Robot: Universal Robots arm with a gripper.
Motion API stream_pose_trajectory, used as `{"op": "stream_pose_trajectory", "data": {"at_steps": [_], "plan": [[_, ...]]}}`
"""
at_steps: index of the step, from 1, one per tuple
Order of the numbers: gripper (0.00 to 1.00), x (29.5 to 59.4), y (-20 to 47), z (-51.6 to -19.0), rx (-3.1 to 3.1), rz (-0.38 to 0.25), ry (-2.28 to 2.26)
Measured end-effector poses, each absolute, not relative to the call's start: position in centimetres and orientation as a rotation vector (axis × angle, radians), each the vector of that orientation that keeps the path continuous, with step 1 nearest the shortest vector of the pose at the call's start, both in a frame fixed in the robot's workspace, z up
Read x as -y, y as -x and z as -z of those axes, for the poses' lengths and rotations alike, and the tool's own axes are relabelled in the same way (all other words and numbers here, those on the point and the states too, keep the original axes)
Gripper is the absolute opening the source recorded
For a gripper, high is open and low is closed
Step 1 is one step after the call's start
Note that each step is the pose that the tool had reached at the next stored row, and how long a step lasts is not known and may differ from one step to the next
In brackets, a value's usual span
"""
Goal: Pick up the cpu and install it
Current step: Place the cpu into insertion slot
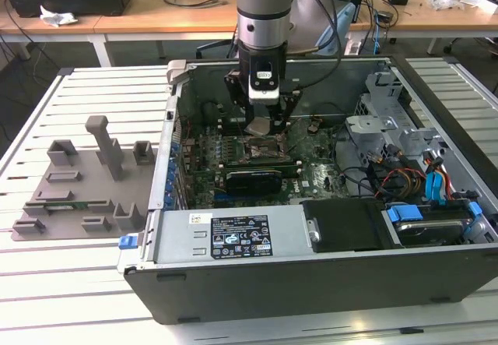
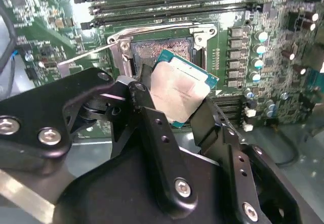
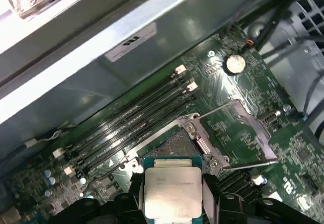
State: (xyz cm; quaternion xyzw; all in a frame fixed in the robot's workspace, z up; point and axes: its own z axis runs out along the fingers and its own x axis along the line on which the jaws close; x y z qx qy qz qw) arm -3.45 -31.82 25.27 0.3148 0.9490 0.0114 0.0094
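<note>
Pickup is done: the claw (image 2: 173,101) grips the cpu (image 3: 172,191) just above the open socket (image 3: 176,143), not yet seated.

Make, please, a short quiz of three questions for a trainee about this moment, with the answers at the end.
1. True or false: the end effector grips the cpu, which is not yet seated in the socket.
2. In the exterior view, where is the end effector? A) over the grey fixture plate; B) inside the computer case; C) over the white table.
3. In the first wrist view, is the socket's metal cover open or shut?

Key: 1 true; 2 B; 3 open.
</note>
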Motion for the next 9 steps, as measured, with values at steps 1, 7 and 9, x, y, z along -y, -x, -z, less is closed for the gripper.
{"op": "stream_pose_trajectory", "data": {"at_steps": [1,7,9], "plan": [[0.55,31.82,3.46,-25.26,-2.951,-0.035,-1.021],[0.55,31.82,3.46,-25.24,-2.882,-0.033,-1.198],[0.55,31.82,3.46,-25.23,-2.855,-0.033,-1.259]]}}
